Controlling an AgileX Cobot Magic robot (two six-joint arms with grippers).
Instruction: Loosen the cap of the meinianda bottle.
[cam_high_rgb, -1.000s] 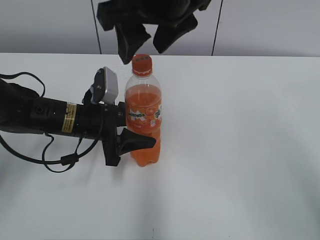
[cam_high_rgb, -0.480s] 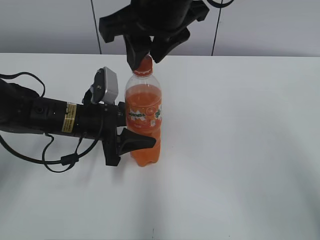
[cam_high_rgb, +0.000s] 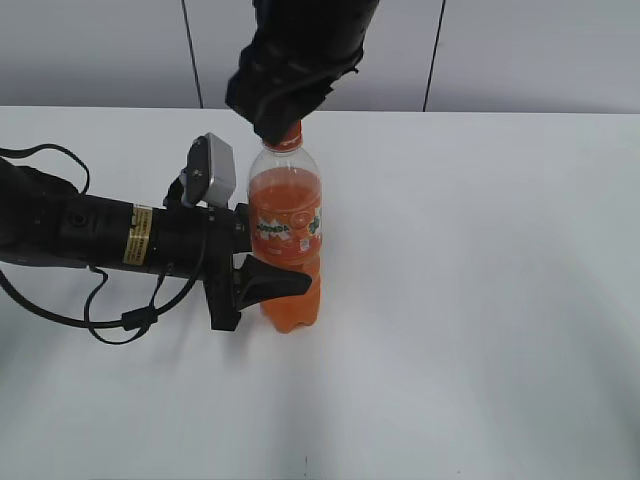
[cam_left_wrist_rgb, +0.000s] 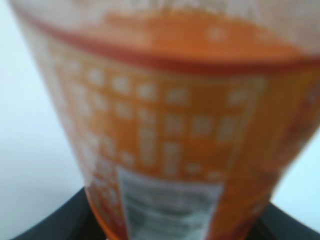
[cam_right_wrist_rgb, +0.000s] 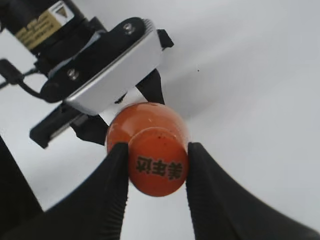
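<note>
The meinianda bottle (cam_high_rgb: 288, 235) stands upright on the white table (cam_high_rgb: 480, 300), full of orange drink, with its orange label band facing the camera. My left gripper (cam_high_rgb: 265, 283) is shut on its lower body from the left. The left wrist view is filled by the blurred bottle label (cam_left_wrist_rgb: 170, 130). My right gripper (cam_high_rgb: 280, 125) has come down from above and its two black fingers are shut on the orange cap (cam_right_wrist_rgb: 158, 168), which shows a dark printed mark on top. In the exterior view only the cap's lower edge (cam_high_rgb: 290, 136) shows below the fingers.
The left arm with its cable (cam_high_rgb: 110, 300) lies across the left of the table. A grey panelled wall (cam_high_rgb: 520, 50) runs behind the table's far edge. The left arm's silver wrist camera (cam_right_wrist_rgb: 112, 75) shows above the cap in the right wrist view.
My right gripper has come down over the bottle's top and closed its fingers on the cap. The left gripper and the bottle have not moved.
</note>
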